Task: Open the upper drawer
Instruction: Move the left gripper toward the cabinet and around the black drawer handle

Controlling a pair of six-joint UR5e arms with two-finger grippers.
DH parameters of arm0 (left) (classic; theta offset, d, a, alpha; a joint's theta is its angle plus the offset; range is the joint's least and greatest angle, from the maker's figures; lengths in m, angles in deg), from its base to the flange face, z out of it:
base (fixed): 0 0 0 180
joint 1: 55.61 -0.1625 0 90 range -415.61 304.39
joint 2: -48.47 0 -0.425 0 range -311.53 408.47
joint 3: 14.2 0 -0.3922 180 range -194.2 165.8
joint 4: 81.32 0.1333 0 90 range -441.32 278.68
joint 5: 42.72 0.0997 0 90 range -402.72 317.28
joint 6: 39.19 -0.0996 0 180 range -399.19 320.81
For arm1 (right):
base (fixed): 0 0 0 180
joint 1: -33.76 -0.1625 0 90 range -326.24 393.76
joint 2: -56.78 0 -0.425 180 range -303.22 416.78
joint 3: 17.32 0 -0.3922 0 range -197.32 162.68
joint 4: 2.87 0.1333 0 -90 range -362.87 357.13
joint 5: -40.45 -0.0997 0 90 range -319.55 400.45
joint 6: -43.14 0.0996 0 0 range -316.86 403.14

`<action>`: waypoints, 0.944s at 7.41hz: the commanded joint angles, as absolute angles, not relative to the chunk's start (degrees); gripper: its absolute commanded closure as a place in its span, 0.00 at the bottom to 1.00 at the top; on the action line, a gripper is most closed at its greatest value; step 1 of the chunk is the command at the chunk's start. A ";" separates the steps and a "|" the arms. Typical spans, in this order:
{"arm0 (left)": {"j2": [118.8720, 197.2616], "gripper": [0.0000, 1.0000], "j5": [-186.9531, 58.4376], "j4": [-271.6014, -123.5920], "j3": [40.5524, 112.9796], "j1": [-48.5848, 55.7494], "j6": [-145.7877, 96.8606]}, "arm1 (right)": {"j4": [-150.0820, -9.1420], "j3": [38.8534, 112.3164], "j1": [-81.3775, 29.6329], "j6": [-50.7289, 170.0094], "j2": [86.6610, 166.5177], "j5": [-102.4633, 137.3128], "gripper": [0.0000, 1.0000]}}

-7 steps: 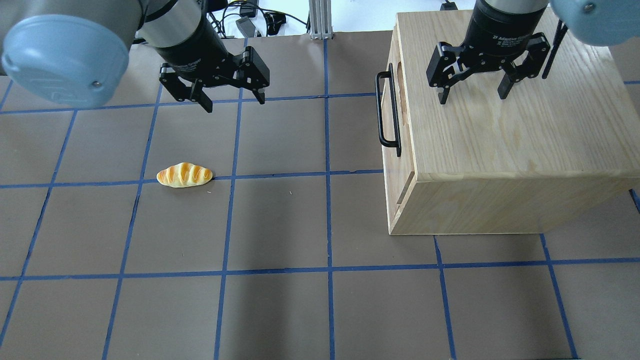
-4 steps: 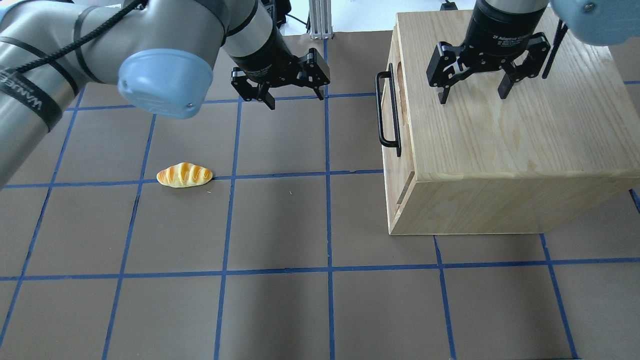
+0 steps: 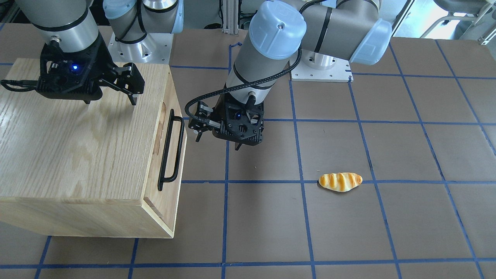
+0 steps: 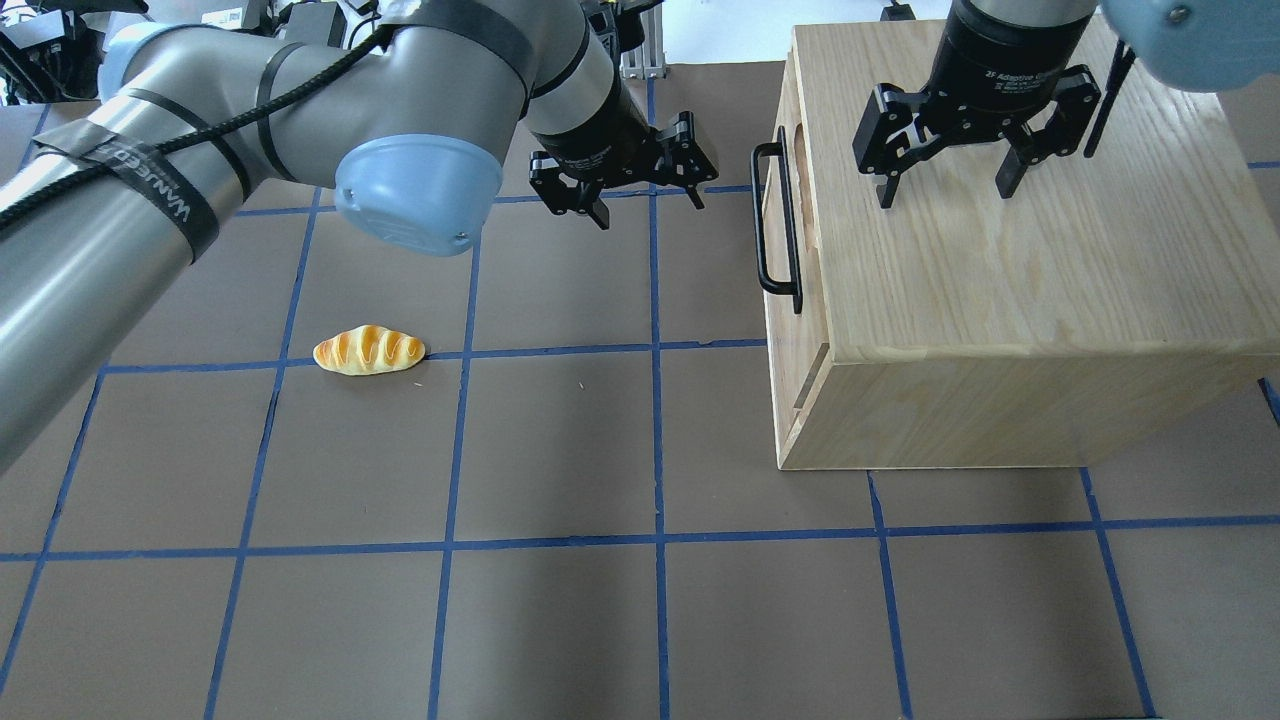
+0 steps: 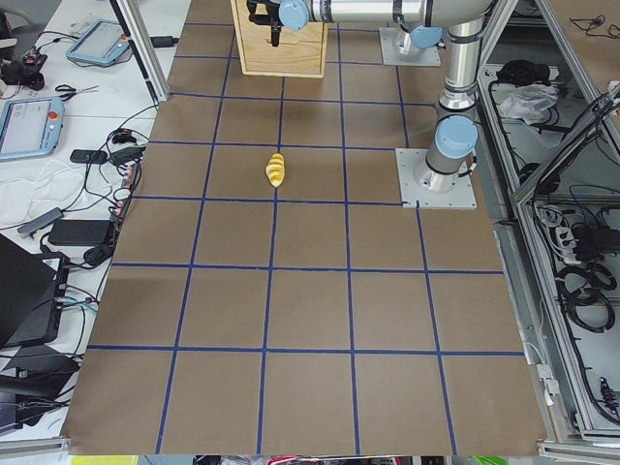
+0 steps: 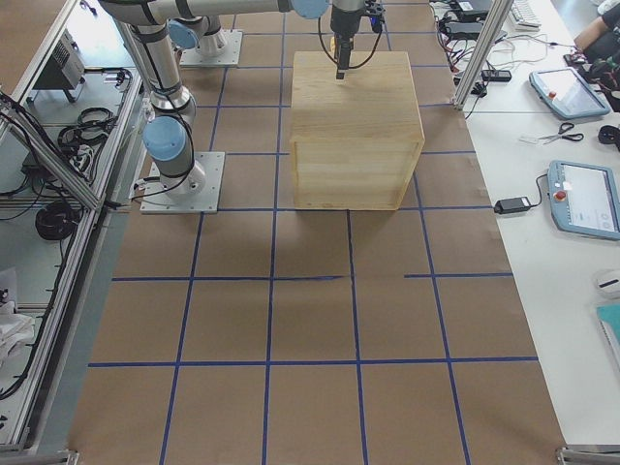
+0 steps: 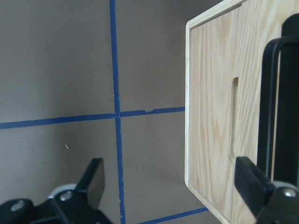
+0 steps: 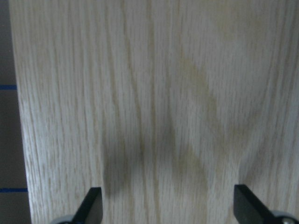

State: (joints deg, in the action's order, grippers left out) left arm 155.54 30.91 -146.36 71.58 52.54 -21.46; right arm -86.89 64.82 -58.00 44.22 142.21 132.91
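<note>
The upper drawer's light-wood front (image 4: 808,330) sits flush in the oak cabinet (image 4: 1010,270), shut. Its long black bar handle (image 4: 778,225) faces the table's middle and also shows in the front view (image 3: 170,149) and the left wrist view (image 7: 285,93). My left gripper (image 4: 645,200) is open and empty, high over the table a short way from the handle's far end; in the left wrist view (image 7: 173,186) the handle is by the right finger. My right gripper (image 4: 945,190) is open and empty, hovering just above the cabinet top (image 8: 154,93).
A toy bread roll (image 4: 369,350) lies on the brown, blue-taped table left of centre. My left arm's elbow and forearm (image 4: 420,190) stretch across the table's back left. The cabinet takes up the back right.
My left gripper has swung right across the table's back, from the left side to close beside the drawer handle. The right gripper, the cabinet and the roll have not moved.
</note>
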 commanded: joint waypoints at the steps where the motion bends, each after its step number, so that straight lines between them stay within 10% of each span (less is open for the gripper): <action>1: 156.84 0.00 29.35 -145.30 71.58 53.72 -21.44 | -86.89 64.85 -58.00 44.28 142.21 132.91 0.00; 7: 157.81 0.00 29.17 -142.93 71.58 55.83 -20.91 | -86.89 64.77 -58.00 44.28 142.21 132.91 0.00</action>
